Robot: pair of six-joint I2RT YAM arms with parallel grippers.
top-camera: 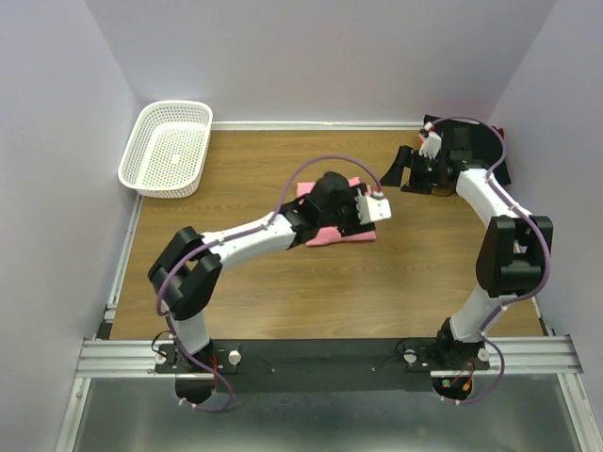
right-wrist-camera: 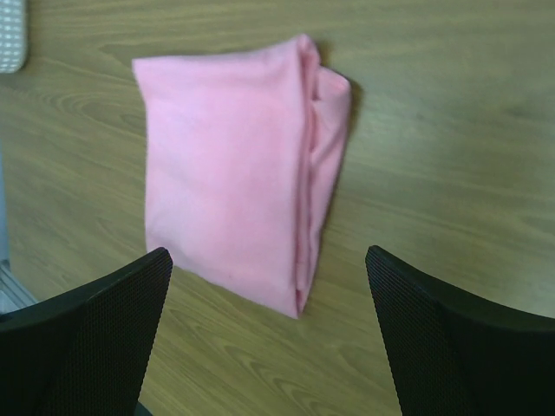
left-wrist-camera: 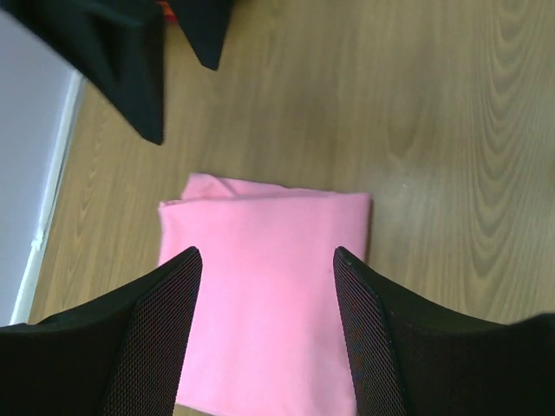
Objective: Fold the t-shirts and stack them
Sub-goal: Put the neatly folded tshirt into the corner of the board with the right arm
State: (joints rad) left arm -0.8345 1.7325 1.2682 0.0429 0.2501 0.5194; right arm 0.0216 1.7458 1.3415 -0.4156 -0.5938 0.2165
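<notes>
- L gripper [left-wrist-camera: 266, 256] sits nearest the lens in the L wrist view: black mesh-textured fingers [left-wrist-camera: 160, 338] along the bottom edge, spread apart and gripping nothing, i.e. released.
- Pink t-shirt [right-wrist-camera: 225, 165] lies folded into a compact rectangle, flat on the wooden tabletop [top-camera: 245, 301], about mid-table and slightly toward the far side.
- L gripper hangs right over it, and pink cloth fills the gap btwn the fingers. Can't tell whether the tips touch the cloth.
- R wrist view shows the shirt's layered fold edge along one long side; the broad top face looks smooth.
- R gripper [right-wrist-camera: 268, 256] is also spread wide and empty. Its fingers frame the pink t-shirt's near end and some wood, apart from the cloth.
- From above, the R arm reaches toward the far R corner, w/ its gripper just beside the black t-shirt [top-camera: 488, 143].
- Black t-shirt lies folded flat in that corner, partly hidden under the arm.
- Orange-red cloth [left-wrist-camera: 165, 9] shows only as a sliver at the top edge of the L wrist view, next to blurred black shapes. Too little is visible to say how it lies.
- White lattice basket [top-camera: 132, 174] sits at the far L corner, well apart from the pink t-shirt.
- Pale lilac walls [top-camera: 330, 56] close in the table on three sides.
</notes>
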